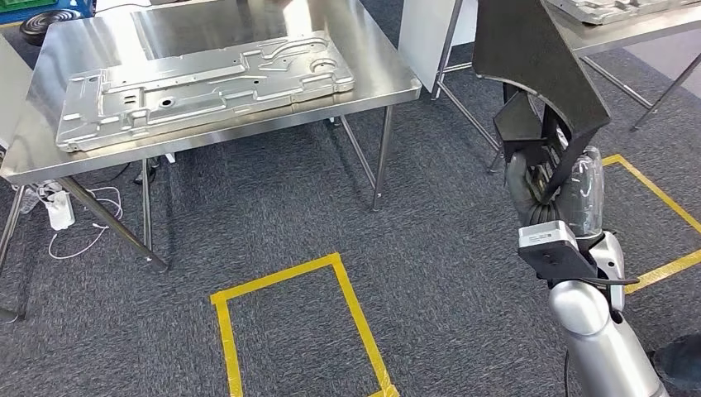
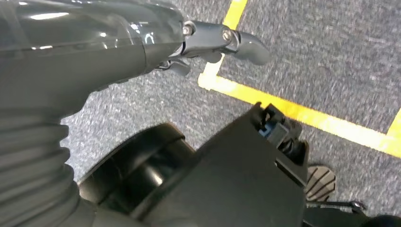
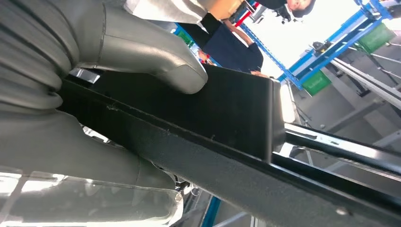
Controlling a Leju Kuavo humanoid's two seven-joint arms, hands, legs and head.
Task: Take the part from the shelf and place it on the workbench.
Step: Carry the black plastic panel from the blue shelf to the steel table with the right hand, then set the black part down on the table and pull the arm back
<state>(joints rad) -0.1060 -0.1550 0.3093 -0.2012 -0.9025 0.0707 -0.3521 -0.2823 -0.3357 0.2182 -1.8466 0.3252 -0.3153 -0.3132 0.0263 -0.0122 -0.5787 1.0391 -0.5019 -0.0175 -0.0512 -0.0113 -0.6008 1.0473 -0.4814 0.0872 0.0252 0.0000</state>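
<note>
My right hand (image 1: 550,186) is raised at the right and grips a black angular part (image 1: 529,58) that sticks up above it. In the right wrist view the thumb (image 3: 156,61) presses on the flat black part (image 3: 227,113). The steel workbench (image 1: 83,50) stands ahead to the left, a stretch of carpet away from that hand. A large silver stamped panel (image 1: 207,87) lies on it. My left hand (image 2: 94,52) hangs over the carpet with nothing in it, its dark fingers (image 2: 236,40) stretched out.
Yellow tape squares (image 1: 289,277) mark the grey carpet; another tape line (image 1: 653,186) runs by my right arm. A second steel table (image 1: 628,33) with silver parts stands at the far right. A power strip and cables (image 1: 58,211) lie under the workbench. A person (image 3: 236,47) and blue racks (image 3: 326,52) are nearby.
</note>
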